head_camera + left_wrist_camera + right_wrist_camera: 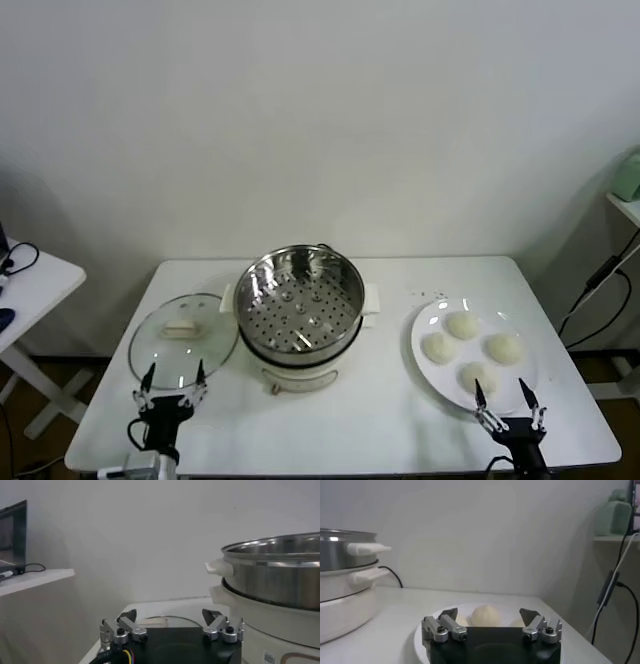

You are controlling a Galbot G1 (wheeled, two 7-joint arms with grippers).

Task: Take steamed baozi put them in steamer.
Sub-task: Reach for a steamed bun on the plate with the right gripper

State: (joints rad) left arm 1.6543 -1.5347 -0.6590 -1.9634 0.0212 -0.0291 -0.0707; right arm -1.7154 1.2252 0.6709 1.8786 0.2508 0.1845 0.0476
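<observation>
At the lower left of the head view, the left gripper (172,378) hovers with jaws open and empty over the near edge of the glass lid (183,340). At the lower right, the right gripper (508,400) is open by the plate (427,350) holding four buns (462,324). Farther back, at centre, sits the empty steamer (300,300).

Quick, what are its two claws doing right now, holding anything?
Left gripper: open, empty, by the glass lid.
Right gripper: open, empty, near the plate of baozi.
</observation>
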